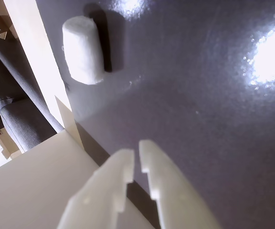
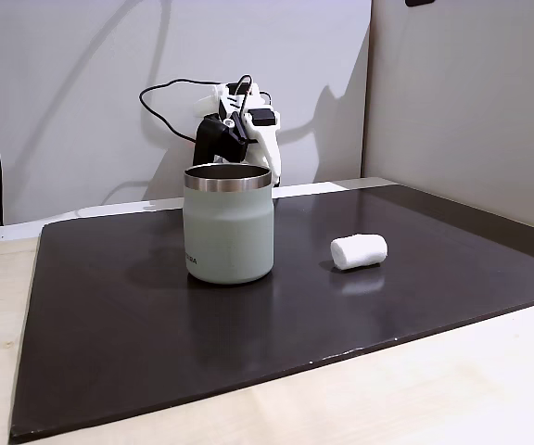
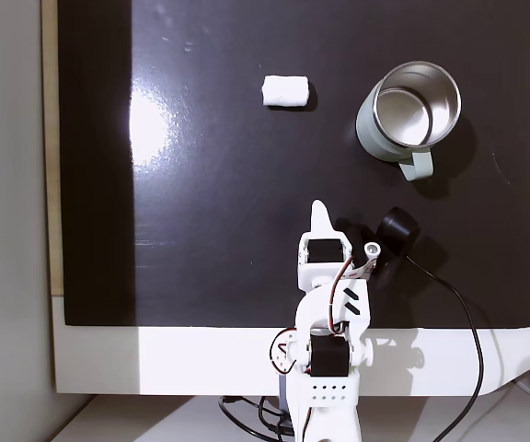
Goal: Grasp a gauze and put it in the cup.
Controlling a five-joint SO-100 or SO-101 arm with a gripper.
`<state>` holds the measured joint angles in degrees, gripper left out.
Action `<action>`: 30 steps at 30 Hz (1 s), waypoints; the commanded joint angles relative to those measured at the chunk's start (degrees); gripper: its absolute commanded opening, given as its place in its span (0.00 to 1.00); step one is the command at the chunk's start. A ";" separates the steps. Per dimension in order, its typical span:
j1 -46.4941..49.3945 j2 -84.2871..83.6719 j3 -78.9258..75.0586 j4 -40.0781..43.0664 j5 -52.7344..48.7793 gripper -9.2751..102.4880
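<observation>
A: Nearest the wrist cam, gripper (image 1: 136, 157), fingers nearly together, holding nothing, parked above the dark mat (image 1: 199, 119).

B: Further out, gauze (image 1: 83, 50) lying on its side on that mat, well apart from the cup (image 2: 229, 227).

A: Looks light, soft, squishy. Probably best pinched across the middle of the roll, gently.

From my station I count one small white cylindrical roll of gauze (image 3: 284, 90), lying well apart from the one pale mint-green tumbler with a shiny steel rim (image 3: 409, 118). One dark glossy mat (image 3: 201, 230) lies under the tumbler, and one white arm (image 3: 329, 322) with two fingers (image 1: 166, 181).
</observation>
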<state>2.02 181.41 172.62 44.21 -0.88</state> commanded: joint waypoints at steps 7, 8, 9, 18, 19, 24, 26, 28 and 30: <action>-0.62 0.70 -0.44 -1.67 -1.32 0.08; -0.62 0.70 -0.44 -1.67 -1.41 0.08; -0.62 0.70 -0.44 -1.67 -1.49 0.08; -0.44 0.70 -1.23 -0.88 -1.14 0.08; -0.44 0.70 -2.11 0.18 -1.05 0.08; -2.55 -2.20 -9.58 4.66 -0.35 0.08; -3.25 -9.23 -15.12 5.27 1.67 0.08; -3.43 -19.69 -22.85 6.24 5.01 0.08; -3.34 -30.23 -31.55 7.82 8.00 0.08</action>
<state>-0.70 164.27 154.78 50.80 3.96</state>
